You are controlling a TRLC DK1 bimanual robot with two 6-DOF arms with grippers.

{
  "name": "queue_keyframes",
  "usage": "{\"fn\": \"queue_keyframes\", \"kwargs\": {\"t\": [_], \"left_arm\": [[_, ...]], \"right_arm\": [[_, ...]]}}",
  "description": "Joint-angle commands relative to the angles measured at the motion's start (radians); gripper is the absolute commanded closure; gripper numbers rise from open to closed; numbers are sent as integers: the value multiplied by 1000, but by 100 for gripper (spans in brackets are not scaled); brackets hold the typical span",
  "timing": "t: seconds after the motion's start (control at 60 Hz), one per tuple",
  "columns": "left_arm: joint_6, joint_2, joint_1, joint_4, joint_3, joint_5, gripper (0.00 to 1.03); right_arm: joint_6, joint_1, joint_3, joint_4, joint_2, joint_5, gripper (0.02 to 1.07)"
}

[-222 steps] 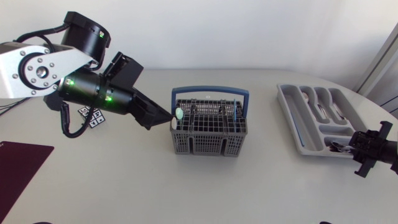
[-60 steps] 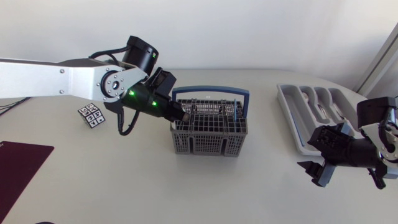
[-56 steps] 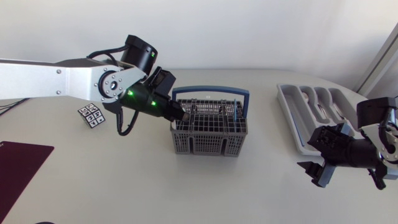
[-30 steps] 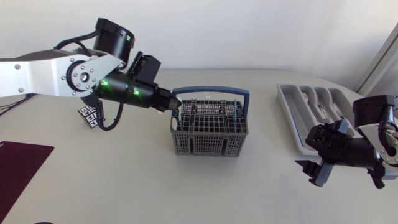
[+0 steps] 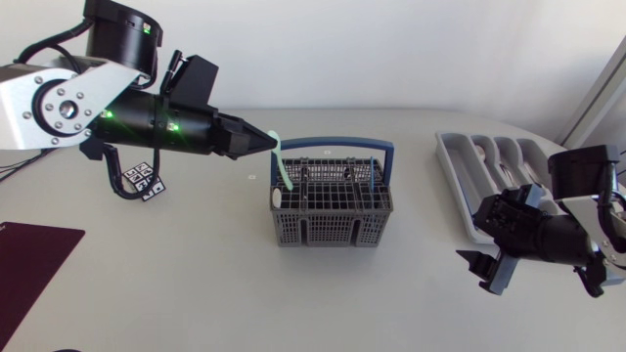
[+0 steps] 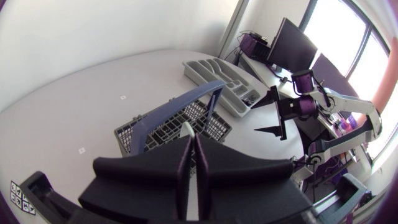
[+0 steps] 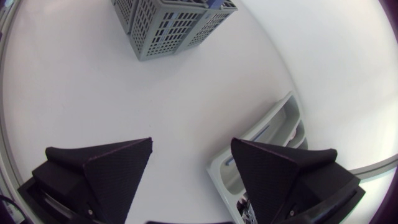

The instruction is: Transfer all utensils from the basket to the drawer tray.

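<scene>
A grey basket [image 5: 333, 210] with a blue handle stands mid-table. My left gripper [image 5: 268, 144] hovers over the basket's left end, shut on the upper end of a pale green utensil [image 5: 283, 168]. The utensil hangs slanted, its lower end still inside the basket. In the left wrist view, the green utensil [image 6: 186, 129] pokes out past the closed fingertips of my left gripper [image 6: 193, 138], above the basket [image 6: 163, 127]. The grey drawer tray [image 5: 468, 186] lies at the right. My right gripper [image 5: 487, 270] stands open and empty in front of the tray; its wrist view shows my right gripper [image 7: 193, 163] over bare table.
A blue-handled utensil [image 5: 373, 177] stands in the basket's right end. Some cutlery [image 5: 509, 168] lies in the tray's compartments. A small marker tag [image 5: 145, 182] sits at the left, and a dark maroon mat [image 5: 29, 256] lies at the front left edge.
My left gripper closed on the green utensil inside the basket, then pulled back up and to the left, drawing it partly out. The right arm drifted slightly left, still open.
</scene>
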Motion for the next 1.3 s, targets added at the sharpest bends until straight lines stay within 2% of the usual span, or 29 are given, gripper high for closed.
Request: {"fn": "queue_keyframes", "kwargs": {"t": [0.0,0.183,0.333,0.567,0.683,0.8,0.95,1.067,1.133,1.233,1.283], "left_arm": [[44,-21,-17,-41,-8,19,100],[101,-59,-23,-113,21,20,100],[124,-90,-49,-127,22,29,100],[144,-147,-121,-128,15,57,100],[149,-142,-206,-131,8,57,100],[158,-124,-256,-139,10,66,100],[165,-95,-284,-147,13,118,100],[181,-79,-322,-167,13,138,100],[182,-76,-336,-171,10,144,100],[188,-76,-344,-179,8,160,100],[191,-76,-345,-184,8,164,100]], "right_arm": [[25,15,-14,-17,-12,7,15],[43,47,-11,-40,-55,5,15],[86,97,9,-75,-110,-6,15],[177,200,78,-192,-204,-110,15],[239,282,133,-250,-217,-182,15],[296,348,181,-284,-214,-262,16],[385,490,227,-275,-174,-286,16],[434,522,256,-238,-113,-345,17],[456,550,267,-213,-90,-352,24],[470,568,282,-204,-62,-383,25],[476,579,290,-202,-52,-400,31]]}}
